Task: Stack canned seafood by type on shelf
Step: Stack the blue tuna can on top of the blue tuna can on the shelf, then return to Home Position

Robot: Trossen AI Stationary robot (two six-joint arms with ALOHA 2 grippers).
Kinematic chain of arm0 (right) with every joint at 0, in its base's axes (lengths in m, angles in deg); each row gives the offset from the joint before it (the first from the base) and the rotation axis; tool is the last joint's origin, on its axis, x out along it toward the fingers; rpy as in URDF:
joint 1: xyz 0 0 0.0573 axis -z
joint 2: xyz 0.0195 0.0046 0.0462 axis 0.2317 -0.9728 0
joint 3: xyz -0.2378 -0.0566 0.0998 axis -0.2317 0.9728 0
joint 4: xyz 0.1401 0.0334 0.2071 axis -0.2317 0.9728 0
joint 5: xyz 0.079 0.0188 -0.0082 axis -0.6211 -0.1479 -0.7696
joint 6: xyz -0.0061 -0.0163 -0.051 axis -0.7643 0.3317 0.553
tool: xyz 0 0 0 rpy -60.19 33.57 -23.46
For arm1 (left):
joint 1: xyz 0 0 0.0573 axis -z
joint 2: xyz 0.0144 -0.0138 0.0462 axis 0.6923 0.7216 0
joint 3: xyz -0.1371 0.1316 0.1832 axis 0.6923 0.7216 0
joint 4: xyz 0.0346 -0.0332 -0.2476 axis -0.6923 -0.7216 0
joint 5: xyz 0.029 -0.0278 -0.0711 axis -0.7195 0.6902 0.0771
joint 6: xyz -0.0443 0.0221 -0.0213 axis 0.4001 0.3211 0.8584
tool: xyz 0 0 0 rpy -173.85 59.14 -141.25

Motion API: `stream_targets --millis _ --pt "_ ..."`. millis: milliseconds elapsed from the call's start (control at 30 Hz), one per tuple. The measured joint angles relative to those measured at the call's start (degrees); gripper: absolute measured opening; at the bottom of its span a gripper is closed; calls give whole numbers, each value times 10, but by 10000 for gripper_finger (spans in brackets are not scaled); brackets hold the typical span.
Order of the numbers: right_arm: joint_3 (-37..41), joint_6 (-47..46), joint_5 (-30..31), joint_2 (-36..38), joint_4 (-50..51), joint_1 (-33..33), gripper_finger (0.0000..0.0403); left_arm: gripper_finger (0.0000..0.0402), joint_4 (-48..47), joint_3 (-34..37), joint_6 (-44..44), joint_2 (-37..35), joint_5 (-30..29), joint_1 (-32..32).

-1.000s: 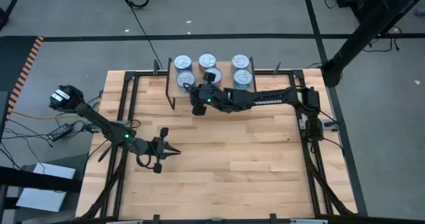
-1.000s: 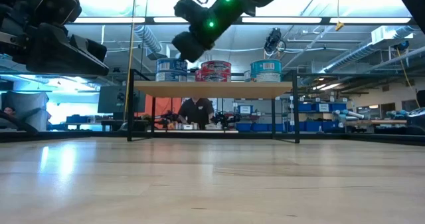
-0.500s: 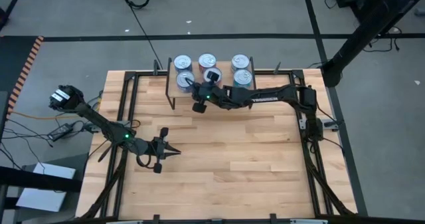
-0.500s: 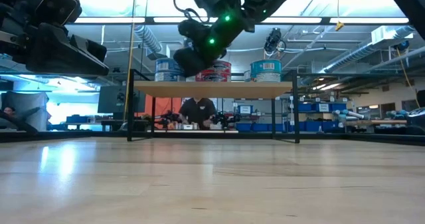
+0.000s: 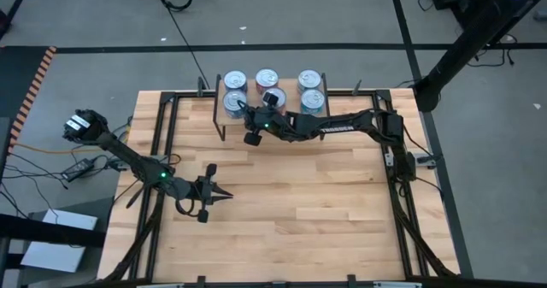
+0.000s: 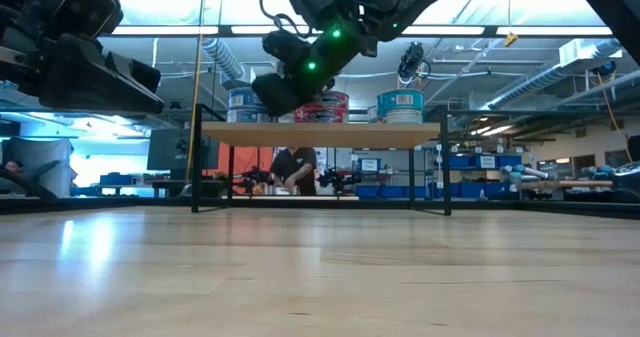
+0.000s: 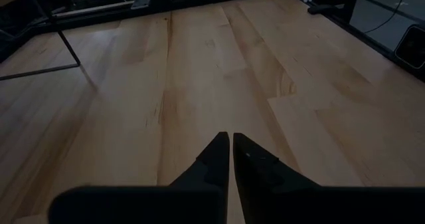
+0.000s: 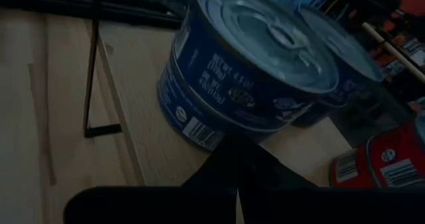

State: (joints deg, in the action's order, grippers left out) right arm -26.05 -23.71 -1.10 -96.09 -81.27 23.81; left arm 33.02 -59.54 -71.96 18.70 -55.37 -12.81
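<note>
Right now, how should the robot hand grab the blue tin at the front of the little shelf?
Probably by its short round side wall, fingers on opposite sides, coming down from above. The front blue tin stands upright on the shelf with another blue tin close behind it, so the right hand, hovering close by, has most room from the shelf's front edge.

We see tins (image 5: 235,102) with shiny silver tops ringed in concentric circles. One tin (image 8: 249,78) wears a deep blue label with white print and a white barcode; beside it a red one (image 8: 385,161); a teal label (image 6: 400,106) shows too. The shelf (image 6: 320,134) has a pale wood top on black legs. The surface (image 7: 219,84) is light, grained planks. Both arms are black, with green lights (image 6: 333,34).
</note>
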Motion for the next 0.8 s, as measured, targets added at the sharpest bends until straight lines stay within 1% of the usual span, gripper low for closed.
stream_targets --millis 133,367,433,567,633,733,800 --pt "0 15 0 0 -5 -8 7 24 1 0 0 0 0 0" --pt "0 49 -6 8 13 -43 3 22 5 0 2 0 -9 -5" --pt "0 64 -39 8 28 -50 2 18 5 0 1 0 -5 -10" --pt "0 54 -148 9 59 -52 2 10 5 0 1 0 17 -23" --pt "0 45 -191 12 73 -52 2 5 5 0 -1 0 27 -29" --pt "0 42 -226 16 82 -53 1 3 6 0 -9 0 35 -37" --pt "0 42 -237 20 85 -56 1 3 11 0 -14 0 42 -41"
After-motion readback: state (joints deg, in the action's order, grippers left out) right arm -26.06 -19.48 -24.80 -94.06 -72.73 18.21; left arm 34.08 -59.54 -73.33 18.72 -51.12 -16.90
